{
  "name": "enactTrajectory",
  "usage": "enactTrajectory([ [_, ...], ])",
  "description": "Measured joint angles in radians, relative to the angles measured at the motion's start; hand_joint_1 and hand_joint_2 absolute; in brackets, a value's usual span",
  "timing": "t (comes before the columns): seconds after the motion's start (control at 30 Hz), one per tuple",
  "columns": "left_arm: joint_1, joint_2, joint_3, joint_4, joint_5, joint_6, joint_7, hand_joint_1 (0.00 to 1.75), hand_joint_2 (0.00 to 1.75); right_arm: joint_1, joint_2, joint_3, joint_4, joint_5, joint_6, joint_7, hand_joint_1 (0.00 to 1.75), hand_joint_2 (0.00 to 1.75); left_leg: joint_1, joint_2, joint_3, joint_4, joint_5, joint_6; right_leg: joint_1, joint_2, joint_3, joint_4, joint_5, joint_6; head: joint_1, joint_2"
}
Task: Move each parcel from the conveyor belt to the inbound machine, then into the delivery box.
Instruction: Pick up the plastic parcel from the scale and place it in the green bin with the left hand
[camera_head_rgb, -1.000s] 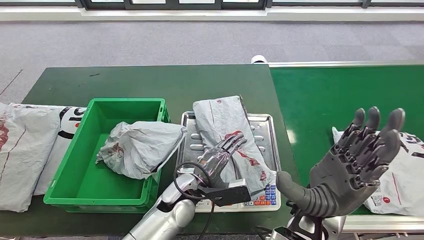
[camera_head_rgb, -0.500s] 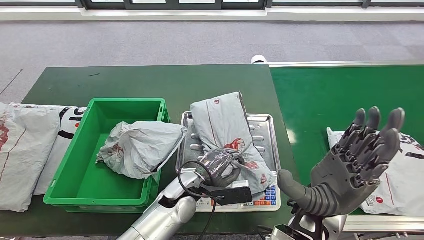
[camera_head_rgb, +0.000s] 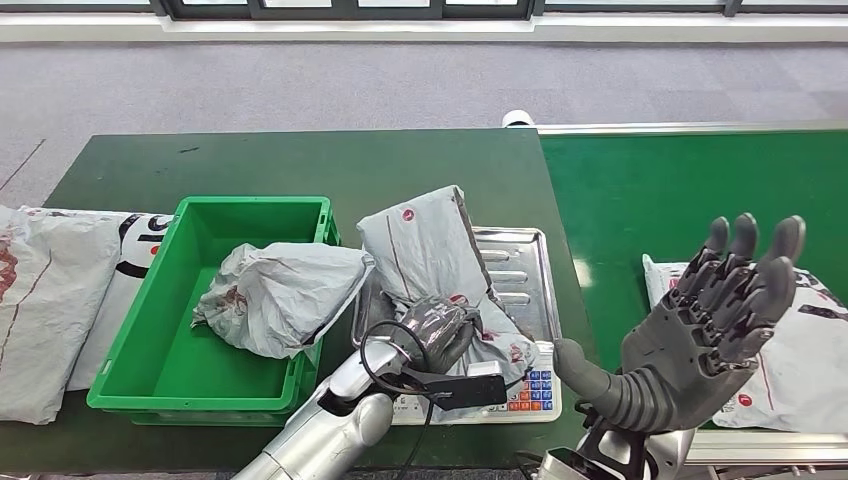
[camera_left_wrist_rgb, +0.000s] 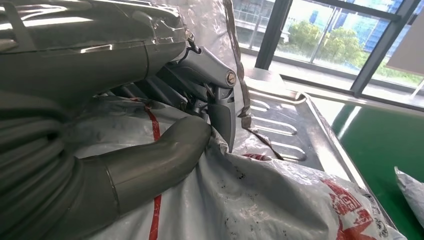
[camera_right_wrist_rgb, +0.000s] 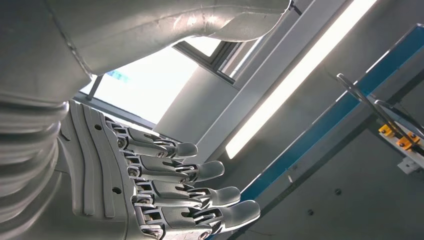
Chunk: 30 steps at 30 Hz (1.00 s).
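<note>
A grey parcel with red print (camera_head_rgb: 430, 262) lies on the steel tray of the inbound machine (camera_head_rgb: 520, 275), its far end lifted and swung toward the green box (camera_head_rgb: 200, 300). My left hand (camera_head_rgb: 438, 330) grips its near end, thumb (camera_left_wrist_rgb: 165, 160) and fingers (camera_left_wrist_rgb: 220, 107) pinching the wrinkled film (camera_left_wrist_rgb: 260, 200). Inside the green box lies another crumpled grey parcel (camera_head_rgb: 280, 295). A third parcel (camera_head_rgb: 800, 350) rests on the green conveyor belt (camera_head_rgb: 680, 190) at the right. My right hand (camera_head_rgb: 715, 320) is raised near it, upright, fingers (camera_right_wrist_rgb: 190, 185) spread, holding nothing.
Two flat grey parcels (camera_head_rgb: 50, 300) lie on the dark green table (camera_head_rgb: 300, 160) left of the box. The machine's keypad (camera_head_rgb: 530, 390) sits at the tray's near edge. Grey floor stretches beyond the table.
My left hand's fingers curled closed on the parcel's near end, and the parcel lifted and swung left toward the box. The conveyor parcel drifted slightly left. The right hand stayed put.
</note>
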Motion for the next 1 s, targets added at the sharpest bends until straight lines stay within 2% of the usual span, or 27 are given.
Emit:
enactTrajectory([
  [0.07,0.000,0.000,0.000,-0.001,-0.006,0.017,0.002,1.75,1.75,0.000,0.000,0.000,0.001,0.000,0.000,0.000,0.00,1.75,0.000,0.000,0.000,0.000,0.000,0.000,0.000,0.000,0.000,0.000,0.000,0.000,0.000,0.000],
  [0.13,0.005,0.001,0.000,-0.012,-0.019,0.083,-0.002,1.75,1.75,0.000,0.000,0.000,0.001,0.002,0.000,0.000,0.00,1.75,0.000,0.000,0.000,0.000,0.000,0.000,0.000,0.000,0.000,0.000,0.000,0.000,0.000,0.000],
  [0.27,0.039,0.004,0.010,-0.105,-0.014,0.402,-0.073,1.75,1.75,0.000,0.000,0.000,0.001,0.008,0.000,0.000,0.00,1.75,0.000,0.000,0.000,0.000,0.000,0.000,0.000,0.000,0.000,0.000,0.000,0.000,0.000,0.000],
  [0.37,0.071,0.010,0.029,-0.207,0.014,0.538,-0.127,1.75,1.75,0.000,0.000,0.000,0.001,0.009,0.000,0.000,0.00,1.75,0.000,0.000,-0.001,0.000,0.000,0.000,0.000,0.000,0.000,0.000,0.000,0.000,0.000,0.000],
  [0.53,0.109,0.013,0.052,-0.306,0.025,0.562,-0.186,1.75,1.75,0.000,0.000,0.000,0.001,0.009,0.000,0.000,0.00,1.75,0.000,0.000,-0.001,0.000,0.000,0.000,0.000,0.000,0.000,0.000,0.000,0.000,0.000,0.000],
  [0.67,0.158,-0.005,0.126,-0.409,0.057,0.567,-0.375,1.75,1.75,0.000,0.000,0.000,0.001,0.009,0.000,0.000,0.00,1.75,0.000,0.000,-0.001,0.000,0.000,0.000,0.000,0.000,-0.001,0.000,0.000,0.000,0.000,0.000],
  [0.73,0.177,-0.010,0.168,-0.473,0.069,0.569,-0.437,1.75,1.75,0.000,0.000,0.000,0.001,0.008,0.000,0.000,0.00,1.75,0.000,0.000,-0.001,0.000,0.000,0.000,0.000,0.000,-0.001,0.000,0.000,0.000,0.000,0.000],
  [1.0,0.233,-0.010,0.262,-0.730,0.117,0.569,-0.467,1.75,1.75,0.000,0.000,-0.001,0.001,-0.011,0.000,0.000,0.00,1.75,0.001,0.000,-0.001,0.000,0.000,0.000,0.000,0.000,0.000,0.000,0.000,0.000,0.000,0.000],
])
